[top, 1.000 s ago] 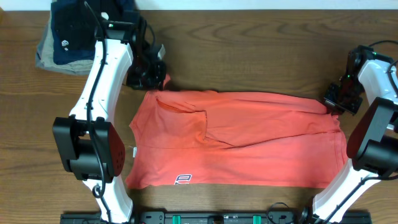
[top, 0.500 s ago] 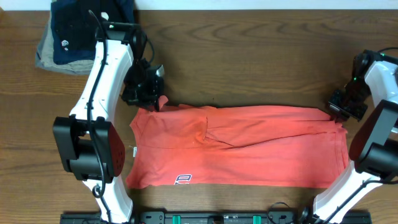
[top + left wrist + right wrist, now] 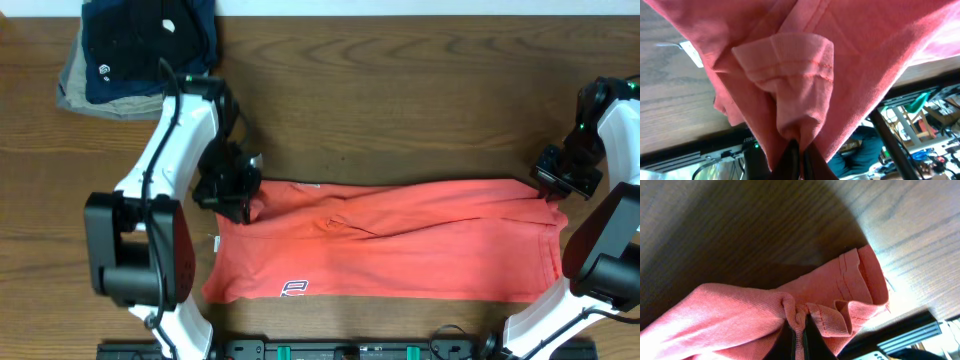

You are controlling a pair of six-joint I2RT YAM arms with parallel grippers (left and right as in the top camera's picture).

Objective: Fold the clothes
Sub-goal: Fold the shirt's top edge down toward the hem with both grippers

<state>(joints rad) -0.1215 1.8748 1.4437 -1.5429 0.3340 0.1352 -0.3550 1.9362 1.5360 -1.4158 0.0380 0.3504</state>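
the coral-red t-shirt (image 3: 400,255) lies spread along the near edge of the table (image 3: 400,90), its white lettering (image 3: 293,289) toward the near-left, unmoved from a second ago. what has changed is the shirt's far edge: both arms have drawn it toward the near edge, so the shirt is now a narrower band, doubled over itself. the left gripper (image 3: 240,200) is pressed together on a bunched sleeve hem at the shirt's far-left corner. the right gripper (image 3: 551,187) pinches hemmed cloth at its far-right corner. both sat farther back before. at the table's far-left corner, folded navy garments (image 3: 140,40) rest on a khaki-grey one (image 3: 78,92), unchanged.
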